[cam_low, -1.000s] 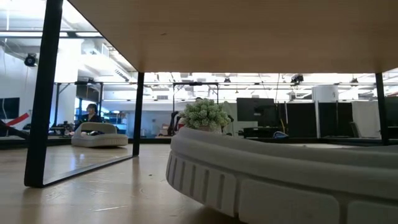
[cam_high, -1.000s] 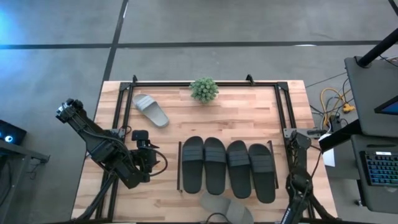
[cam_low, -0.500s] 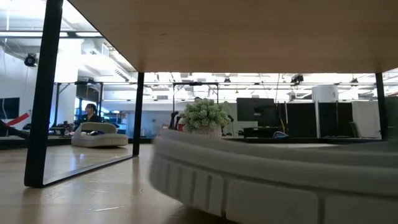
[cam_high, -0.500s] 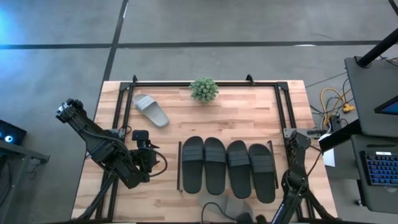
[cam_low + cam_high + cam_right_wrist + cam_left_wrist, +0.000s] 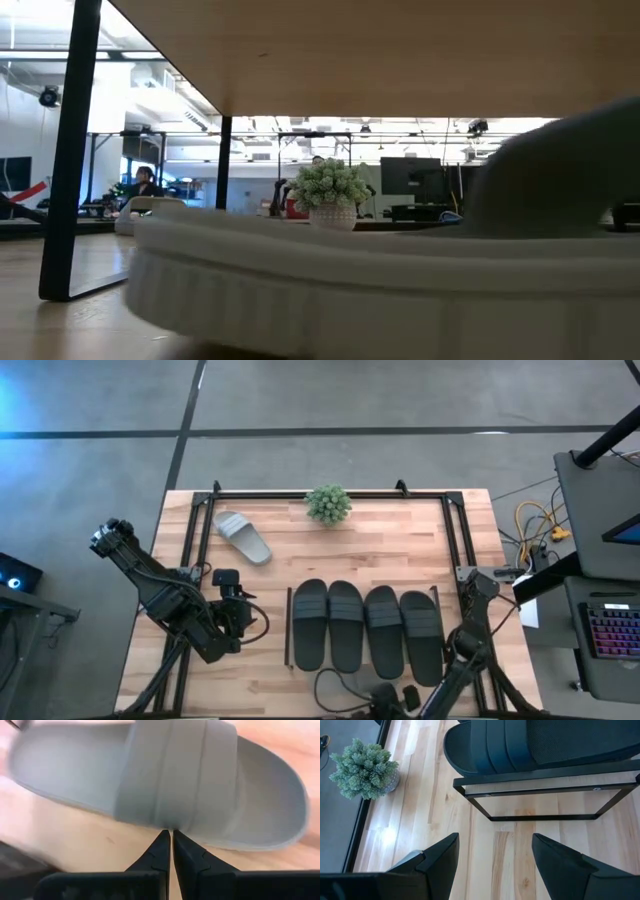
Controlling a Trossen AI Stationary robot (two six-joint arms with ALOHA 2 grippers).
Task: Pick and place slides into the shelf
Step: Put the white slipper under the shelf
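We have the right gripper [image 5: 167, 837] at the table's near edge with its fingers pressed together, their tips against the side of a light grey slide [image 5: 165, 775], right at the wide strap. Whether they pinch the strap's edge or only touch it, we cannot tell; from above the gripper and the slide are mostly hidden under the right arm [image 5: 455, 665]. In the low view that same grey slide [image 5: 380, 290] fills the foreground, lying in front of the shelf's wooden board [image 5: 400, 50].

Ahead of this gripper, farther from the near edge, four black slides [image 5: 365, 628] lie side by side on top of the shelf [image 5: 289, 630], filling it. The second grey slide [image 5: 242, 537] lies well beyond the shelf, near the far left corner of the table [image 5: 190, 670], not far from a small potted plant [image 5: 328, 503].

Our left gripper [image 5: 492, 857] waits with fingers partly open, hovering over bare wood just short of the shelf's end rail.

In our judgement the step in hand is moving the near grey slide into the space beneath the board. To do it well we should keep the fingertips low against the strap, keep the sole flat, steer straight between the rails, and go slowly so the slide does not twist or ride up against the board
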